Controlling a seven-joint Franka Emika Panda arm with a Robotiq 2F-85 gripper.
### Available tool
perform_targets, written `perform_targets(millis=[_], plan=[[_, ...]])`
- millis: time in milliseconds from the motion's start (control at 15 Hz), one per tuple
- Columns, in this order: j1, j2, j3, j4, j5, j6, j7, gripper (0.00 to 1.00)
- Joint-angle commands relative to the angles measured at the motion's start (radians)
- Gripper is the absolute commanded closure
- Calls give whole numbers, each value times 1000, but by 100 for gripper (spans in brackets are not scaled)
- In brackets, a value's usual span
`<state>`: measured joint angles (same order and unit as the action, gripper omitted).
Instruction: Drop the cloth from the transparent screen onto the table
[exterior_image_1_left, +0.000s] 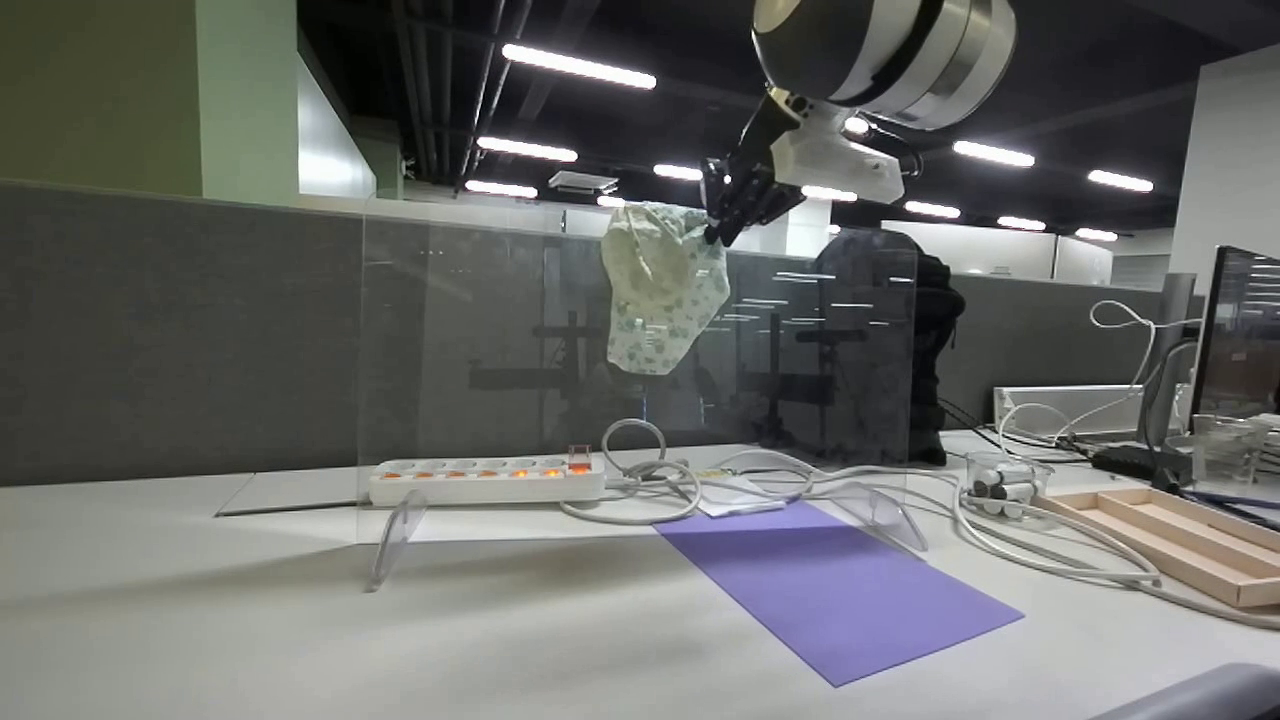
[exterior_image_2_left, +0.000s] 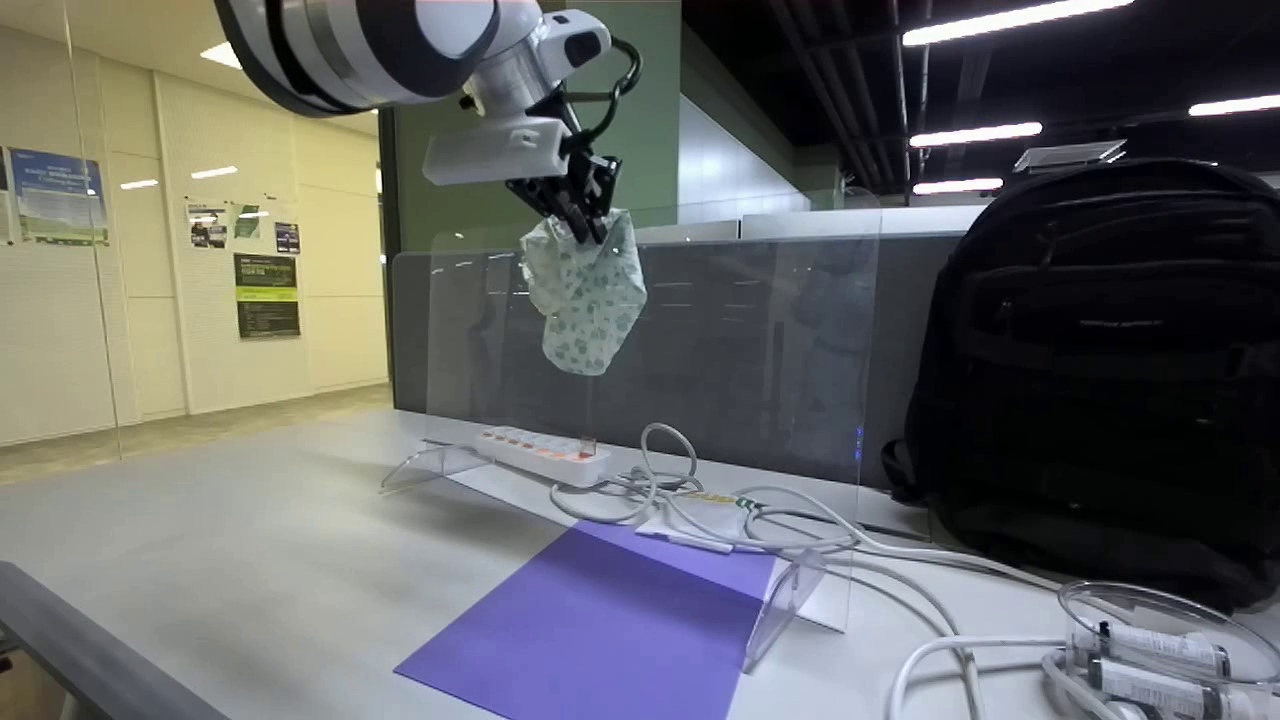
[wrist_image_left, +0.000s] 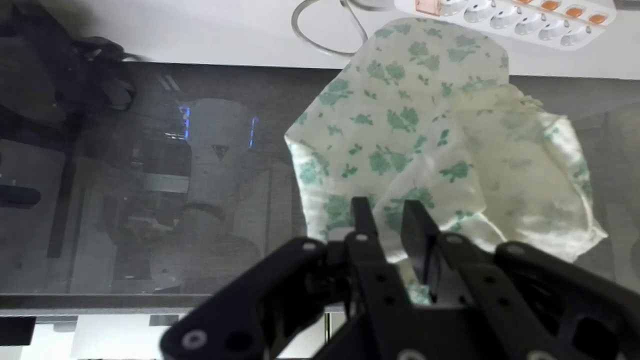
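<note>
In an exterior view, a purple sheet (exterior_image_1_left: 850, 610) lies flat on the white table (exterior_image_1_left: 520, 640) and extends beneath the transparent screen (exterior_image_1_left: 450, 340), which stands upright. The green-patterned cloth (exterior_image_1_left: 665, 295) hangs at the screen's upper edge, above the table. The gripper (wrist_image_left: 387, 212) is at the cloth's top; in the wrist view its fingers (wrist_image_left: 361, 215) stand a narrow gap apart, fabric showing between. Whether they hold it cannot be told. Behind the screen: power strip (exterior_image_1_left: 487, 488), then black backpack (exterior_image_1_left: 930, 330), then grey partition (exterior_image_1_left: 180, 340).
</note>
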<state>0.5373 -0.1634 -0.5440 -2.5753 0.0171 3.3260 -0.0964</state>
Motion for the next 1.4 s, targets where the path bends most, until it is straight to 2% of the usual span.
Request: perform_targets(millis=[0,267,467,800,1333], plan=[[69,-23,-43,8,-39,-31,-22,46],[125,-15,-78,11,-69,-30,-36,18],[150,-3,-111,20,-81,-27,-48,1],[180,23,-166,36,-88,-19,-69,0],[214,87,-204,82,-80,14,-67,0]])
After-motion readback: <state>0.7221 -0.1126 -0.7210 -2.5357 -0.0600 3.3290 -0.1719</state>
